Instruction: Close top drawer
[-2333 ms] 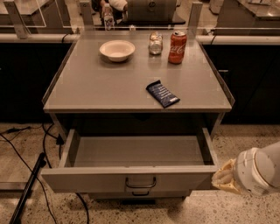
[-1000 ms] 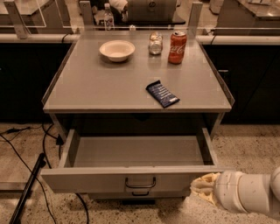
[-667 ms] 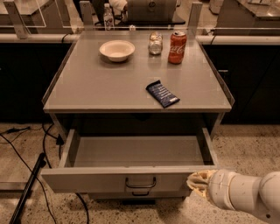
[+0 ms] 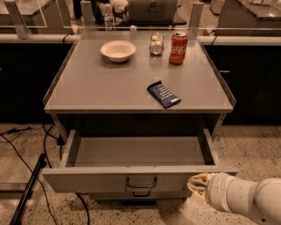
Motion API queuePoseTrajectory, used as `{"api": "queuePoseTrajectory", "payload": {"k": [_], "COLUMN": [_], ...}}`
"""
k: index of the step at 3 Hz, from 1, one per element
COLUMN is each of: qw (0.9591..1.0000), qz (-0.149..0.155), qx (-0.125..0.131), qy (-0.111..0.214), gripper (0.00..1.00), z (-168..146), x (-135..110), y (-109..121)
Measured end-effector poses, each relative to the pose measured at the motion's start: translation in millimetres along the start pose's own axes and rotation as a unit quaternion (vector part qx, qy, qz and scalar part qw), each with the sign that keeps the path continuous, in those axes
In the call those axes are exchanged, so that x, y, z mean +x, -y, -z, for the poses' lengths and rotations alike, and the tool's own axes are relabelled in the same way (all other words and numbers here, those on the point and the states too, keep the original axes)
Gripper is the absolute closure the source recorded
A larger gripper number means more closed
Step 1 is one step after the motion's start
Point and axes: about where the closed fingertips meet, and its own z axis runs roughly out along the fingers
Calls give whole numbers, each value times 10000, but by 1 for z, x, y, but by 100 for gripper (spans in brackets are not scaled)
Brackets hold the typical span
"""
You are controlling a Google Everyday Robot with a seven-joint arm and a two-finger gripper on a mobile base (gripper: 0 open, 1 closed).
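The top drawer (image 4: 88,180) sits in the lower middle of the frame, pulled well out from under the grey table top (image 4: 101,83). Its long axis runs left to right across the picture, and its flat front panel faces the bottom edge of the frame. I can see straight down into its shallow grey inside. A small dark bail handle (image 4: 141,183) hangs at the centre of the front panel. Just below it shows the handle of a lower drawer (image 4: 141,194).

My claw (image 4: 198,183) is at the lower right, at the right part of the drawer's front panel, right of the handle. It looks to be touching the panel or just off it. I cannot tell how far open it is, and I see nothing held in it. My pale arm (image 4: 246,200) runs off toward the lower right corner.

On the table top, toward the upper middle of the frame, are a white bowl (image 4: 117,50), a small silver can (image 4: 156,44) and a red can (image 4: 178,47) with white Coca-Cola script. A dark blue snack wrapper (image 4: 163,95) lies nearer the front edge, angled from upper left to lower right. Its light print is too small for me to read. Beyond the table, at the top edge, are a clear bottle (image 4: 109,18) and a laptop (image 4: 151,11) with a logo I cannot read. Dark cables (image 4: 26,149) trail over the speckled floor at the lower left.
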Motion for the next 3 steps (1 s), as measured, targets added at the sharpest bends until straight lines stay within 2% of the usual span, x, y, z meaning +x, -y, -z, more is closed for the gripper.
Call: {"api": "queuePoseTrajectory", "payload": {"k": [2, 3], "qw": [9991, 9976], "qz": [294, 451], "qx": [281, 493], "qy": [102, 207], "gripper": [100, 100], "z": [-32, -48], "x": [6, 3], "y": [7, 20]}}
